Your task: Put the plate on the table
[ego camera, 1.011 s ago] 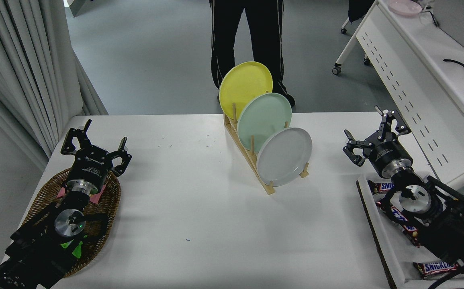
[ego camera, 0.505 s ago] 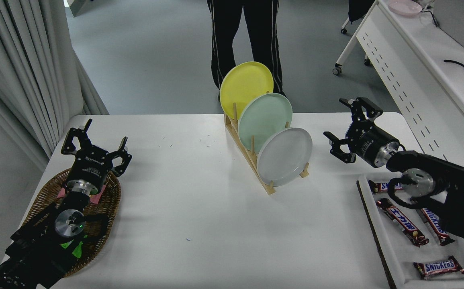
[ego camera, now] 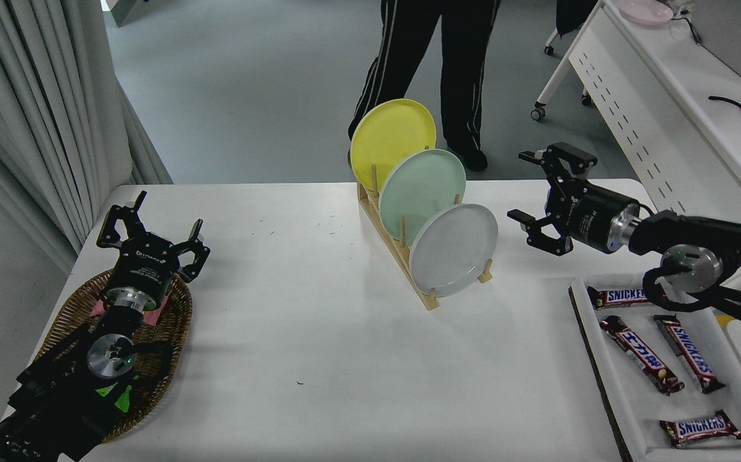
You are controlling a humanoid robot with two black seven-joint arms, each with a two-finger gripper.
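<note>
Standing on edge in the front slot of a wooden rack (ego camera: 408, 253), the plate (ego camera: 453, 250) is seen as a smooth, round, pale grey disc with a shallow rim. Just right of the plate, the right hand (ego camera: 540, 196) is held spread and empty, pointed at its rim. Well left of the plate, the left hand (ego camera: 152, 228) is parked, spread, over a wicker basket (ego camera: 68, 314) on the matte white counter (ego camera: 319, 359).

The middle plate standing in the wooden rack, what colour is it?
Mint green plate, between a yellow one and a grey-white one; head view.

Single head view: high on robot's side, facing forward and down over table (ego camera: 319, 359), mid-range.
</note>
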